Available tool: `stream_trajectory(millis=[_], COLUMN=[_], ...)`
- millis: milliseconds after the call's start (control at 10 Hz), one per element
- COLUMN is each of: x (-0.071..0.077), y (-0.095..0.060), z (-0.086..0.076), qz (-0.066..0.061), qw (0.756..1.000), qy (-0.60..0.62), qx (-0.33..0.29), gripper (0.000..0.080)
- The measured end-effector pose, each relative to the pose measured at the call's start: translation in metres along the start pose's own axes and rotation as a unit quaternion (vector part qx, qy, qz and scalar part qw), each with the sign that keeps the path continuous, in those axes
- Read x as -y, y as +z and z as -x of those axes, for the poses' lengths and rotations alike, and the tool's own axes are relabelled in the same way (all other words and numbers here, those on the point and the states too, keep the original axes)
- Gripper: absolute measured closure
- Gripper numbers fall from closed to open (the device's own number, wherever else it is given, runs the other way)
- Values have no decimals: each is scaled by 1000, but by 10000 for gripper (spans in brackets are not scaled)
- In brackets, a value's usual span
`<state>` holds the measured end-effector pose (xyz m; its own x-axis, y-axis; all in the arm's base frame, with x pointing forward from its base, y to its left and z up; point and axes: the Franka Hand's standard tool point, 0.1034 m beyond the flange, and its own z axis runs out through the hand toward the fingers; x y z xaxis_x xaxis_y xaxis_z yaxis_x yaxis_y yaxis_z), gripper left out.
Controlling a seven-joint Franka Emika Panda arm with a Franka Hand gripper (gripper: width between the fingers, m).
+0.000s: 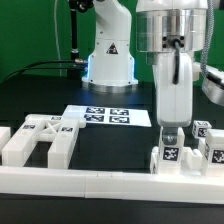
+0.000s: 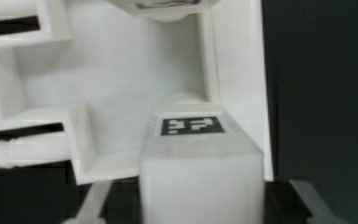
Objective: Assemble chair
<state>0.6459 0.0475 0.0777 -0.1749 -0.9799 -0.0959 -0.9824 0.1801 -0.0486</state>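
Exterior view: the gripper (image 1: 171,128) stands low over a tagged block (image 1: 168,155). The block rests on the table to the exterior view's right of the marker board (image 1: 105,115), nearer the camera than that board and close to the long white bar (image 1: 90,182). A notched piece (image 1: 40,140) lies on the other side of the marker board, toward the exterior view's left, well apart from the arm. Judgement: the step in hand is the setting down and release of the tagged block, and the assembly looks to be at an early stage. The next move calls for opening the jaws to let go of the block, then a straight lift of the empty gripper clear of the neighbouring tagged parts. The wrist view adds what the exterior view lacks. The fingers (image 2: 98,205) flank the block with the jaws roughly a third apart, and they press on it. A notched slab (image 2: 87,90) lies just beyond the block, hard to make out in the exterior view. Only the exterior view shows the marker board.
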Motion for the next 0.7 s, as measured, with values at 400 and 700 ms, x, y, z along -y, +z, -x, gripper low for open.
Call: stream_trajectory(millis=[400,700], x=[-1,6], y=[1,-44], z=[0,9], qz=[1,-15], qw=[1000,999], qy=[-4,-44], qx=[-1,15], gripper=[182,156])
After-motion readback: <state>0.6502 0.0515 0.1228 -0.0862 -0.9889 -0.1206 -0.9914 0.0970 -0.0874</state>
